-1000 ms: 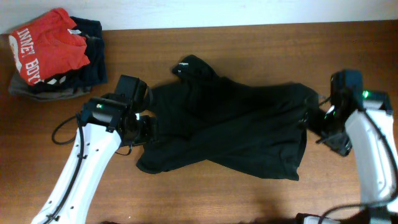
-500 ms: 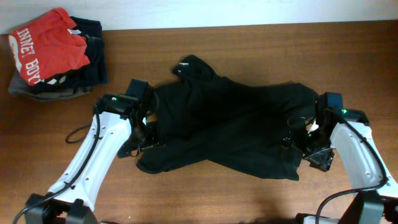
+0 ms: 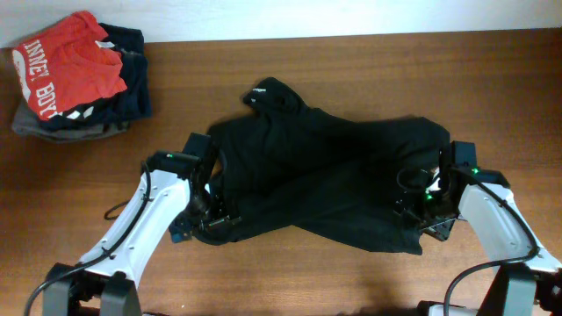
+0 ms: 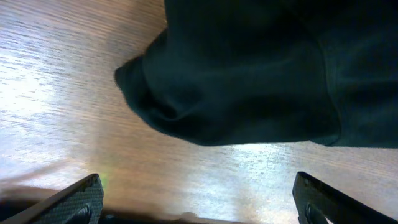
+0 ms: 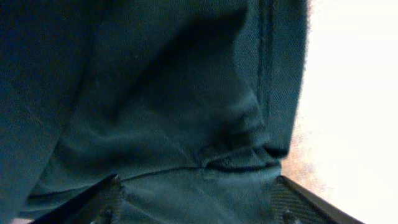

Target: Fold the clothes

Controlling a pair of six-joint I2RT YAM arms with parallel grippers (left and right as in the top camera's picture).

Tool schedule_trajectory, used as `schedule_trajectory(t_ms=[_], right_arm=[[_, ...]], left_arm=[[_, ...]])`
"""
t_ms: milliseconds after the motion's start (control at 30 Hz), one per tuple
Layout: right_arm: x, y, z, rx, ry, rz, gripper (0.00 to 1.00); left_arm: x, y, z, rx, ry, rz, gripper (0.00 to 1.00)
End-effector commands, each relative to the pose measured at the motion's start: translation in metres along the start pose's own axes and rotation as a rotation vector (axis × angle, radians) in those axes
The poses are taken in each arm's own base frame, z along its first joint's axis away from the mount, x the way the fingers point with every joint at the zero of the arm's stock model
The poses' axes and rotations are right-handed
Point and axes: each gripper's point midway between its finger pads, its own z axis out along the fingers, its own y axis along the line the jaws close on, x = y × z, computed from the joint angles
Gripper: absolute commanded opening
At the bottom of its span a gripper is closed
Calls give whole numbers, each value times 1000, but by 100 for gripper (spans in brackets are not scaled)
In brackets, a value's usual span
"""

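Clothes (image 3: 325,175) are lying crumpled mid-frame. Left gripper (image 4: 199,202) is standing released at their lower-left hem. Right gripper (image 5: 196,199) is straddling lower-right fabric; grasp cannot be told.

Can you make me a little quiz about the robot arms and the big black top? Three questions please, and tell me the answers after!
1. Fill the gap: the left gripper, by the edge of the large black soft fabric top, has its jaws ___, with nothing between them.
2. Pick one: where on the brown wooden table is the red shirt with white lettering?
A) on a pile at the far left corner
B) under the black top
C) hanging off the near edge
3. True or false: the black top is folded into a neat square.
Key: 1 open; 2 A; 3 false, it lies spread out and rumpled.
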Motion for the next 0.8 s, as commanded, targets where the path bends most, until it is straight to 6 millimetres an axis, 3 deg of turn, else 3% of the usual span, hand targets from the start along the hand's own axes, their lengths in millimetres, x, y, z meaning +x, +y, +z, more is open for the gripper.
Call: schedule_trajectory(t_ms=[0, 467, 633, 700, 767], right_arm=[[6, -1, 6, 0, 22, -5, 76], [12, -18, 39, 93, 137, 19, 78], [10, -22, 40, 110, 130, -8, 78], [9, -22, 40, 112, 126, -8, 77], [9, -22, 40, 111, 126, -8, 73]], left_arm=[[8, 0, 10, 20, 37, -38, 97], [8, 1, 16, 19, 38, -55, 99], [9, 2, 16, 18, 38, -54, 99], [9, 2, 17, 16, 42, -50, 95], [11, 3, 17, 13, 47, -49, 84]])
